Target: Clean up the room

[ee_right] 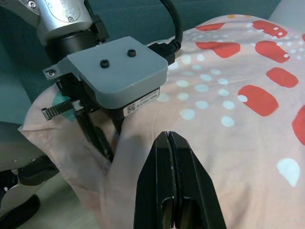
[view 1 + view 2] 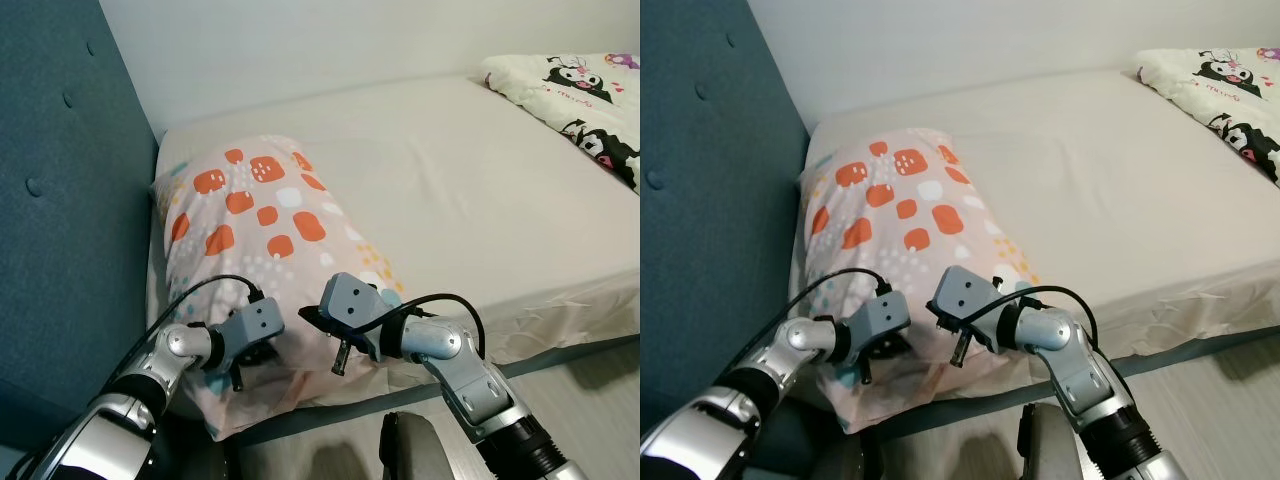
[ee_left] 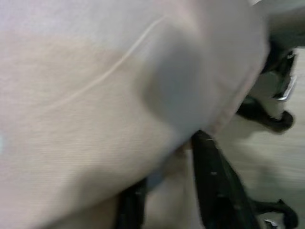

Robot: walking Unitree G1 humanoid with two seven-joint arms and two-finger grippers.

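A pale pink pillow (image 2: 260, 220) with orange patches and pale dots lies at the head of the bed, its near corner hanging over the mattress edge. My left gripper (image 2: 238, 378) is at that near corner, open at the pillow. In the left wrist view the fabric (image 3: 95, 119) shows between its black fingers (image 3: 214, 181). My right gripper (image 2: 340, 362) hovers just right of it over the pillow's near edge. In the right wrist view, the right gripper (image 1: 169, 138) is shut with nothing in it, beside the left gripper (image 1: 97, 138).
A blue padded headboard (image 2: 60, 200) rises on the left. The mattress (image 2: 480, 190) in a beige sheet stretches right, with a cartoon-print quilt (image 2: 590, 100) at the far right corner. Pale wood floor (image 2: 590, 380) runs along the bed's near side.
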